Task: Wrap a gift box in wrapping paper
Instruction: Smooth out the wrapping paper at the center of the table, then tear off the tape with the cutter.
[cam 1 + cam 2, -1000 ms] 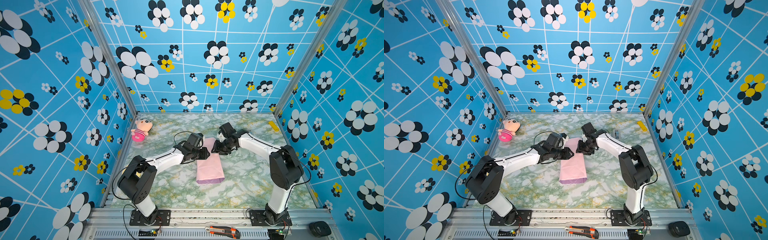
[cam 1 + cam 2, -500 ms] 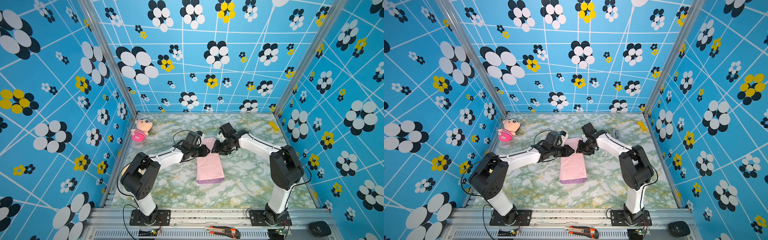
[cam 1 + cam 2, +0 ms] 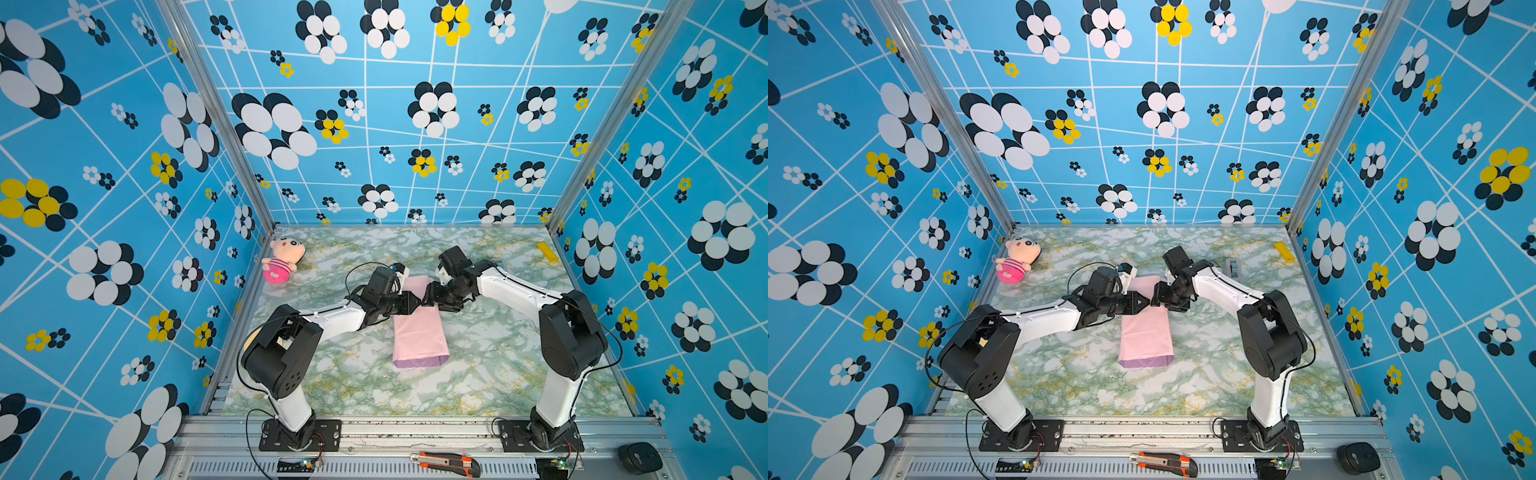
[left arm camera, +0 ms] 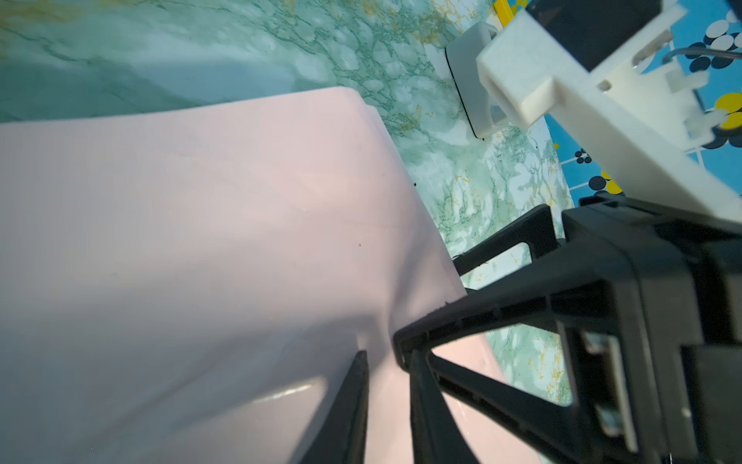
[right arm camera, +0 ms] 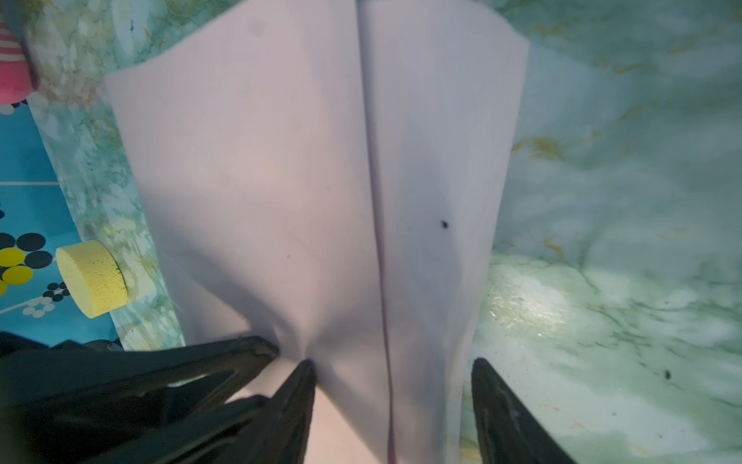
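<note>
Long folded wrapping paper (image 3: 417, 332): pale pink outside, lilac at near end; left claw (image 4: 387, 357) narrow, pinching it; right claw (image 5: 392, 363) wide, astride it.

A green-marbled tabletop (image 3: 498, 374) carries folded pink wrapping paper (image 3: 417, 332) at centre, a plush doll (image 3: 282, 259) far left, a yellow block (image 3: 546, 251) far right.

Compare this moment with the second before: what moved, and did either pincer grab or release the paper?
The left pincer crept slightly toward the right one across the wrapping paper and is closed on a pucker of it. The right pincer opened; its jaws now stand apart astride the paper's edge. The folded paper, the plush doll and the right arm's pose stayed as they were.
</note>
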Controlling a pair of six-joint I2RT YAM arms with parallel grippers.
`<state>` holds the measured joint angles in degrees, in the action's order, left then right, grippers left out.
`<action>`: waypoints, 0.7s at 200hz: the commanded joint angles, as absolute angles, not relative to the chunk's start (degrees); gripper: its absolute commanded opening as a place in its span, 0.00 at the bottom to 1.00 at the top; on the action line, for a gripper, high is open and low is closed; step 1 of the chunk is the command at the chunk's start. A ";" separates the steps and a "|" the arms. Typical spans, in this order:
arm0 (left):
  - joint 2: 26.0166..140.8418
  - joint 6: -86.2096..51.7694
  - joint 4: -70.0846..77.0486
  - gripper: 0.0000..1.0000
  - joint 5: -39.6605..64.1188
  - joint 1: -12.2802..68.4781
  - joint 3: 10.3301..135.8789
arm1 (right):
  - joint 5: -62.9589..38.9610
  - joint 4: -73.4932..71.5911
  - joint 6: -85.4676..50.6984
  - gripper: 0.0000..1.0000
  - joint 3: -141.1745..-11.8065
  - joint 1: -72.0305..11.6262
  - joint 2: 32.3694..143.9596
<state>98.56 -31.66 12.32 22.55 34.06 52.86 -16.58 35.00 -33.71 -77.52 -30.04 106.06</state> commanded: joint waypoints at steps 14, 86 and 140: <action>101.99 -29.73 2.87 0.22 19.01 33.72 49.32 | -15.37 36.44 -31.57 0.68 -75.64 -25.74 97.26; 101.73 -29.06 2.40 0.22 19.01 33.73 48.80 | -28.76 28.37 -14.57 0.58 -66.83 5.59 90.03; 102.64 -28.88 2.37 0.22 19.78 33.83 49.63 | -41.34 18.72 -9.92 0.48 -71.31 14.89 103.15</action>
